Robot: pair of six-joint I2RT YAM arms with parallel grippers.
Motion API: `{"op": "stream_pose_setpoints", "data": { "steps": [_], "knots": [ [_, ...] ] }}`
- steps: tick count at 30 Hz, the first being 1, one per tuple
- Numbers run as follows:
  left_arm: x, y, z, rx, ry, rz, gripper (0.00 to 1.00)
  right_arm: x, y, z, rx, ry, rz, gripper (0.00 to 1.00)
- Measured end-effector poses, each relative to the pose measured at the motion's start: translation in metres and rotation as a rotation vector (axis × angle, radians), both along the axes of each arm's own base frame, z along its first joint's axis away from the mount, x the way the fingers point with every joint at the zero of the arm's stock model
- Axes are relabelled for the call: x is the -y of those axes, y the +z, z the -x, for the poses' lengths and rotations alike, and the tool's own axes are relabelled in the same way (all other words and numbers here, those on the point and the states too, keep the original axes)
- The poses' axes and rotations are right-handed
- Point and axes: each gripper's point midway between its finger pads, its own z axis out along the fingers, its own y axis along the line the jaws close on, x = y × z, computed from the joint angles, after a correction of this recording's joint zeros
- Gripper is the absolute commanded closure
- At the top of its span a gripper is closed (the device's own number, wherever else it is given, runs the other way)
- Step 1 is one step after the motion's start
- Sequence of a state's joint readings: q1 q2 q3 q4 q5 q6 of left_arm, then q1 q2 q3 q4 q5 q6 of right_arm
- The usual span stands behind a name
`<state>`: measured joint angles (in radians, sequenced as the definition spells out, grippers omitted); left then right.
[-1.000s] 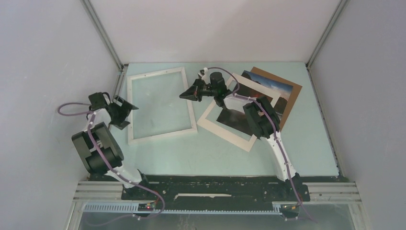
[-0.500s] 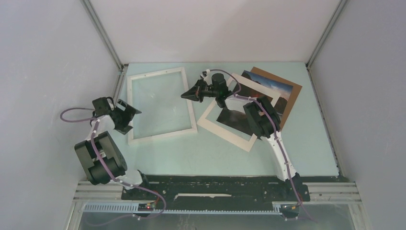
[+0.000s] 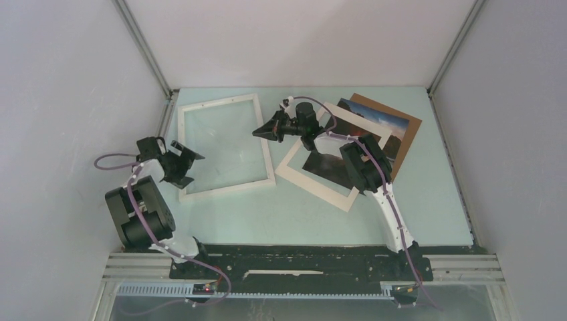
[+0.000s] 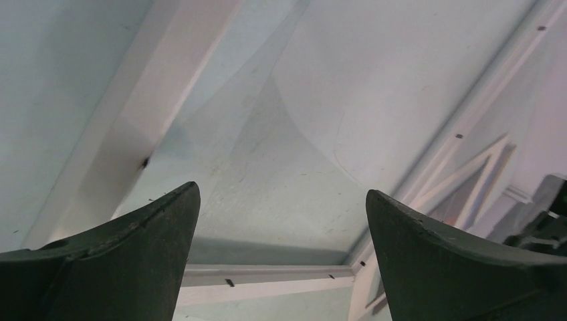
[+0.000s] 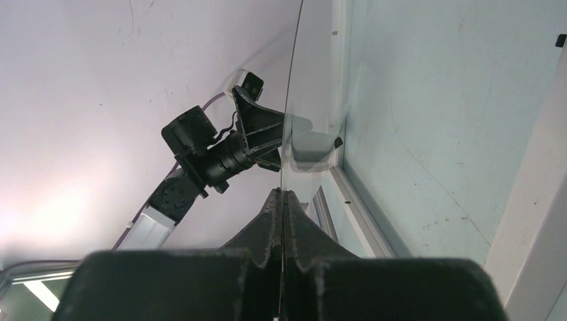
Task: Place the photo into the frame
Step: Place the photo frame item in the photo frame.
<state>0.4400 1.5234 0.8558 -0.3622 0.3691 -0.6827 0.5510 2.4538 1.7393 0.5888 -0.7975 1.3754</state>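
Note:
The white frame (image 3: 226,189) lies flat at the table's back left. A clear pane (image 5: 291,100) rises out of it, tilted, with my right gripper (image 3: 257,133) shut on its edge at the frame's right rim. The photo (image 3: 319,165), a dark print with a loose white mat askew on top, lies right of the frame, partly under my right arm. My left gripper (image 3: 189,162) hovers open over the frame's lower left corner. In the left wrist view nothing sits between its fingers (image 4: 154,227), and the frame's rim (image 4: 267,274) and the pane (image 4: 301,134) show below.
A brown backing board (image 3: 409,130) lies at the back right under the photo's far corner. Grey walls close in the table on the left, back and right. The left arm (image 5: 220,150) shows through the pane in the right wrist view.
My left gripper has swung right and toward the frame's lower left corner, opening slightly wider. The right gripper has kept its hold on the pane and barely moved.

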Motion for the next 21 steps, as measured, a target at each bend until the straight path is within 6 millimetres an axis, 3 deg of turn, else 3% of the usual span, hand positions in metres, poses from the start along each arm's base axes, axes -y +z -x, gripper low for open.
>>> {"op": "stream_pose_setpoints", "data": {
  "steps": [6, 13, 21],
  "knots": [
    [0.008, -0.001, -0.009, 0.031, -0.014, 0.074, 0.02, 0.0, 0.0, 0.0, 0.001, -0.002, -0.001, 1.0],
    [0.01, -0.006, -0.005, 0.049, 0.012, 0.135, 0.01, 0.0, 0.0, 0.0, 0.004, -0.002, -0.002, 1.0],
    [0.006, -0.005, -0.004, 0.093, 0.069, 0.254, 0.11, 0.001, -0.002, 0.0, 0.0, -0.003, 0.0, 1.0]
  ]
}}
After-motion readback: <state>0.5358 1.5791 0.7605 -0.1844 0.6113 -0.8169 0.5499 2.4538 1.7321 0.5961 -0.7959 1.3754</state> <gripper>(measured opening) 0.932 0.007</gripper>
